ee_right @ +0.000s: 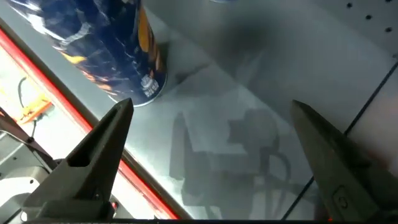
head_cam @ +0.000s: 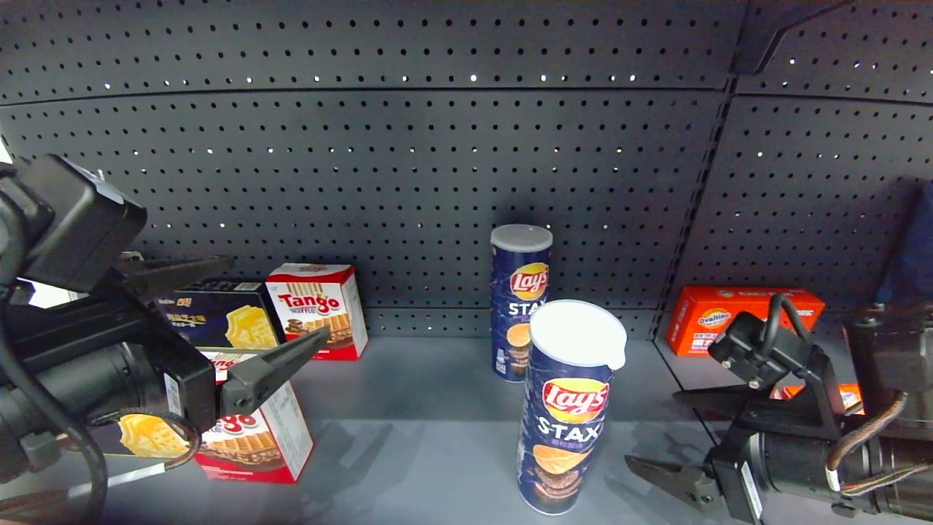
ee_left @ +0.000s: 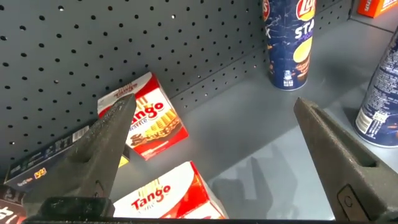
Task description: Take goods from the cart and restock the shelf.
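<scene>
Both claws are being held wide and empty: the right claw just beside the front chips can, the left claw well off on its other side. Standing near the shelf edge, the tall can could be toppled by a sideways brush.

Black arms, tapered grey fingers, looped cables

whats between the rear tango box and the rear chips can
Only bare shelf lies between the rear Tango box and the rear chips can, seen in the head view.
</scene>
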